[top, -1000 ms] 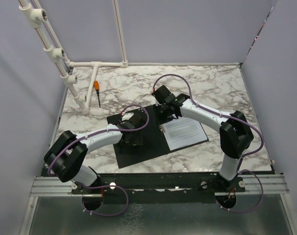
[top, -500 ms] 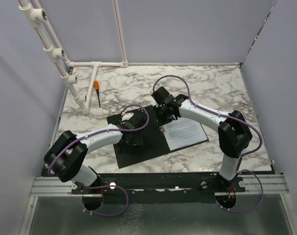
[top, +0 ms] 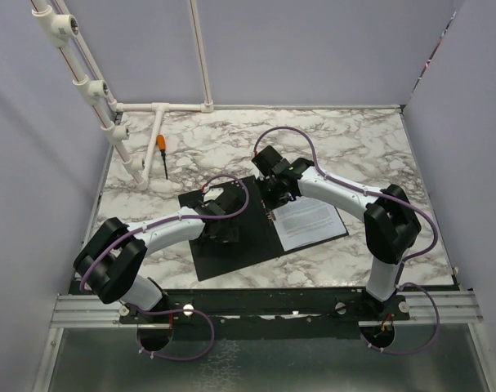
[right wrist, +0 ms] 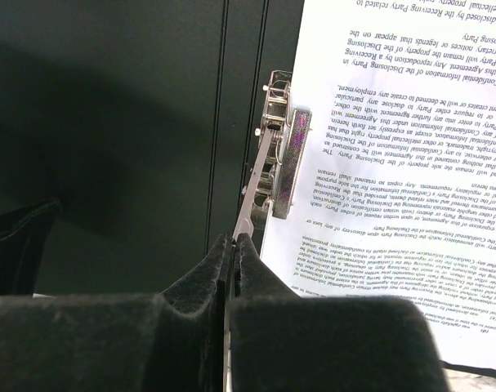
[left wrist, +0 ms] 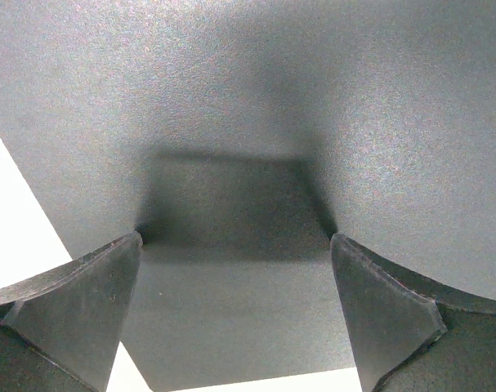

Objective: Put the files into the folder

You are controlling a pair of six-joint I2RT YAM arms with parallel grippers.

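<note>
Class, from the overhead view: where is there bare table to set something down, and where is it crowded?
Bare marble: back right corner of the table behind the right arm, and the back strip between the screwdriver and that arm. Crowded: the centre, left hand on the folder, right hand pinching its clip beside the files.

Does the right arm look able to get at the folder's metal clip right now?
Probably yes: the right gripper is shut on the clip lever, nothing blocks it; the files lie alongside.
</note>
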